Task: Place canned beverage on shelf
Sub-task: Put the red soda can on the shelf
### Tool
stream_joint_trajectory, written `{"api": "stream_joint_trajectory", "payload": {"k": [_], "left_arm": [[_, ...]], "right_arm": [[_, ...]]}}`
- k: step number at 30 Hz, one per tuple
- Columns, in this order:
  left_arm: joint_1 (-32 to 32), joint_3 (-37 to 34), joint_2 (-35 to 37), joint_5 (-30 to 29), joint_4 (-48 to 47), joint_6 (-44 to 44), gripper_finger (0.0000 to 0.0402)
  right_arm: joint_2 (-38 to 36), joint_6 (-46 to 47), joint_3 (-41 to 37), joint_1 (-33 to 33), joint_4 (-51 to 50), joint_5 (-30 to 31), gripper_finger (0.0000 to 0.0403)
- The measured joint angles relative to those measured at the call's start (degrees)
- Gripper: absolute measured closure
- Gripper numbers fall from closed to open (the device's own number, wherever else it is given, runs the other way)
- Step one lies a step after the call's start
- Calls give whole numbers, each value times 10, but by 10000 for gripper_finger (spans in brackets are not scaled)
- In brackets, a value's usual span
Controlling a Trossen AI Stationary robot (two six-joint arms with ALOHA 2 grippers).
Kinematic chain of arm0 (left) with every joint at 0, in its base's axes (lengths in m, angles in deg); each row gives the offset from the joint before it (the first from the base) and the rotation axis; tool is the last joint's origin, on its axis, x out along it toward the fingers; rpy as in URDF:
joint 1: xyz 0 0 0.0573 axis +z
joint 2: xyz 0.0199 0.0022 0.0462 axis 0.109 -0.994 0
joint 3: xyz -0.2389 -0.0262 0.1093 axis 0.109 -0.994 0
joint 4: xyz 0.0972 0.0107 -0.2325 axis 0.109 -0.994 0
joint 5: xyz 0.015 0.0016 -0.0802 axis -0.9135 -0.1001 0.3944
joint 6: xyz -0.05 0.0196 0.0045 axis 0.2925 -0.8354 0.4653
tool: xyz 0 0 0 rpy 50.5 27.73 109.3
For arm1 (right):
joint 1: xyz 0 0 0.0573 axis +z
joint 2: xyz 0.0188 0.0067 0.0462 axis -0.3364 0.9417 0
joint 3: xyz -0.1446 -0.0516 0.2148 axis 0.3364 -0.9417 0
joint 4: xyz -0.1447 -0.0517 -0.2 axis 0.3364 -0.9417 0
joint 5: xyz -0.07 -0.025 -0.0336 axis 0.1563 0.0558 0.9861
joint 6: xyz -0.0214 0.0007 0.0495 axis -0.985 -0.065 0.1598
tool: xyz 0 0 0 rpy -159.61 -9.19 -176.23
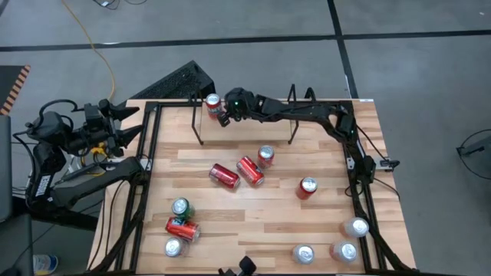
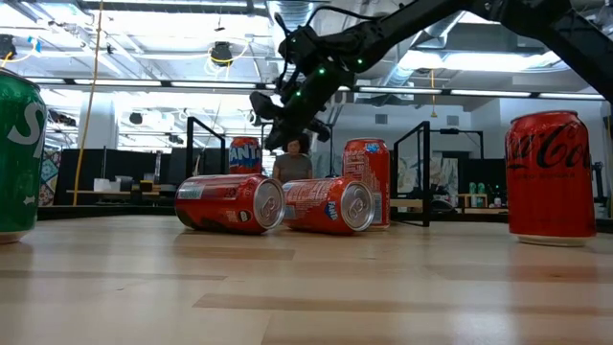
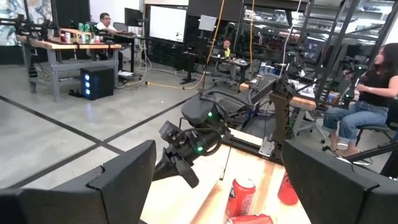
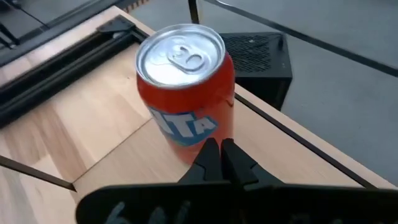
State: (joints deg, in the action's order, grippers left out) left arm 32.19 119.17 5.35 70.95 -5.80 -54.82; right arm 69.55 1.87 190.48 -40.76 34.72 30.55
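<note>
While the right gripper (image 1: 222,116) hangs over the far left part of the table (image 1: 253,230), its two fingers are pressed together with nothing between them, their tips just short of an upright orange can (image 4: 185,93) that it does not hold. That can (image 1: 212,103) stands at the far edge of the table, inside the shelf (image 1: 245,115), near the rack's left upright loop. Beyond the can the wooden top ends at a black rail, with a dark perforated box (image 4: 258,56) on the floor past it.

The shelf's thin black rods run along the far edge; to the right of the orange can the rack floor shows bare wood up to the right loop (image 1: 292,115).

At mid-table two red cans (image 2: 278,203) lie on their sides, touching, with an upright red can (image 1: 265,156) just beside them and another upright red can (image 1: 307,188) apart to the right. Open board separates this group from the shelf.

Near the front left sit a green can (image 1: 181,208), a red can on its side (image 1: 182,228) and a silver-topped can (image 1: 173,247). Three more upright cans (image 1: 345,250) cluster at the front right corner, close to the rail.

The left gripper (image 1: 126,123) waits outside the table's left rail, fingers (image 3: 121,180) spread wide and empty.
</note>
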Motion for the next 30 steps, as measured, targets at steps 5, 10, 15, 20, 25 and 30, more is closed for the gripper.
{"api": "stream_joint_trajectory", "payload": {"k": [5,10,15,20,25,30], "left_arm": [[0,0,0,0,0,0,70],[0,0,0,0,1,0,70],[0,0,0,-1,1,-10,70],[0,0,0,-1,1,-10,70],[0,0,0,-2,1,-10,70],[0,0,0,-2,0,-10,70]], "right_arm": [[12,7,0,0,23,-14,403],[22,13,0,-2,33,-26,403],[36,22,1,-8,65,-56,403],[47,39,1,-15,74,-77,403],[49,39,0,-16,87,-87,403],[49,39,7,-20,89,-92,403]]}}
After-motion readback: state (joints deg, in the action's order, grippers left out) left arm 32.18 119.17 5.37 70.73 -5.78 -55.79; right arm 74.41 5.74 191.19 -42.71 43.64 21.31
